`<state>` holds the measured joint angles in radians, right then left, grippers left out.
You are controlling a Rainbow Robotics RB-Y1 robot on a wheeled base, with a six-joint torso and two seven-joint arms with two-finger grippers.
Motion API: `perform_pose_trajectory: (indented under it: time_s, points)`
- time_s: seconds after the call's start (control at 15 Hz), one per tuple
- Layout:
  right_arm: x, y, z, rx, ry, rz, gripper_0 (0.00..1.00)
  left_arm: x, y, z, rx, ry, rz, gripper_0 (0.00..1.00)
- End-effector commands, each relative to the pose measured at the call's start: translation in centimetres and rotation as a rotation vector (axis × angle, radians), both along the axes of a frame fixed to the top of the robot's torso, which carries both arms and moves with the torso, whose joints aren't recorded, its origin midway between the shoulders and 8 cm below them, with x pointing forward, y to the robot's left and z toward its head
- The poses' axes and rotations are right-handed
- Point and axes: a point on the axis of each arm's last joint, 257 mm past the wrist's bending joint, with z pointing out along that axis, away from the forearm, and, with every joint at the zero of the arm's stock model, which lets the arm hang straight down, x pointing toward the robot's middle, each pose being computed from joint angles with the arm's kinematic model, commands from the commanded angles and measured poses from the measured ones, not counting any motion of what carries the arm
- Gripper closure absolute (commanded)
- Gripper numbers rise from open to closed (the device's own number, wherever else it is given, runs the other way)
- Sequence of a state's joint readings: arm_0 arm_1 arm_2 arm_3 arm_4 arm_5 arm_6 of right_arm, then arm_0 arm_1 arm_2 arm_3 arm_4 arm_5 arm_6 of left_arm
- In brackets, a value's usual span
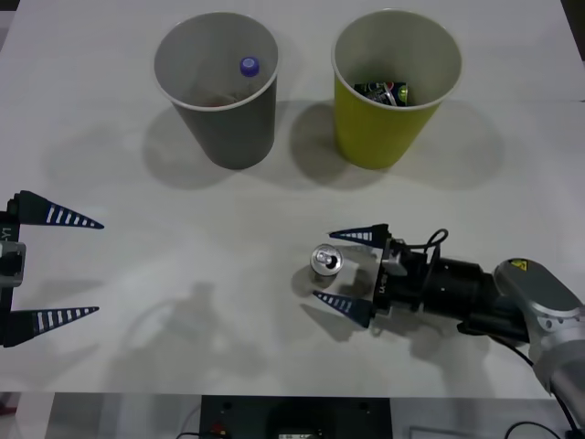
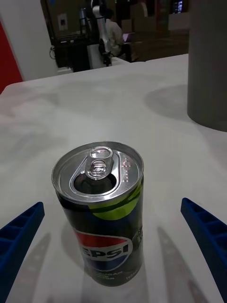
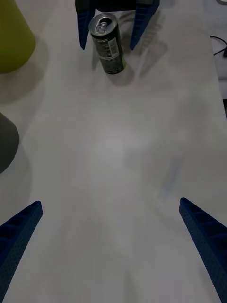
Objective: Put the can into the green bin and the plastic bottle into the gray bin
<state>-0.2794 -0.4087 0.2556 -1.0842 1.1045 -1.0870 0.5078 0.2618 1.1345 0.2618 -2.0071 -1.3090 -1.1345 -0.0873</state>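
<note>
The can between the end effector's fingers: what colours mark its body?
Dark can with yellow-green band, clearest in right wrist view.

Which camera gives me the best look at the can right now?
Right wrist view: the can stands upright between the open right gripper's fingers, label readable. Front view shows its top; left wrist view shows it farther off.

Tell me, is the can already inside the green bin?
No, the can stands upright on the table between the open right end effector's fingers.
</note>
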Motion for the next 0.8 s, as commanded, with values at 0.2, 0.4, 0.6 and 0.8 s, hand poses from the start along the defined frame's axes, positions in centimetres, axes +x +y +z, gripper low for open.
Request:
perform_pose_trajectory:
  time_s: [0.2, 0.4, 0.6, 0.8]
  points:
    - [0.33, 1.33, -0.08, -0.004, -0.004, -0.001, 0.0, 0.0, 0.0, 0.0, 0.0, 0.0, 0.0, 0.0]
    - [0.44, 1.49, -0.16, -0.007, -0.006, -0.005, 0.0, 0.0, 0.0, 0.0, 0.0, 0.0, 0.0, 0.0]
    - [0.56, 1.56, -0.23, -0.007, -0.004, -0.011, 0.9, 0.0, 0.0, 0.0, 0.0, 0.0, 0.0, 0.0]
    - [0.49, 1.8, -0.23, -0.009, -0.002, -0.004, 1.0, 0.0, 0.0, 0.0, 0.0, 0.0, 0.0, 0.0]
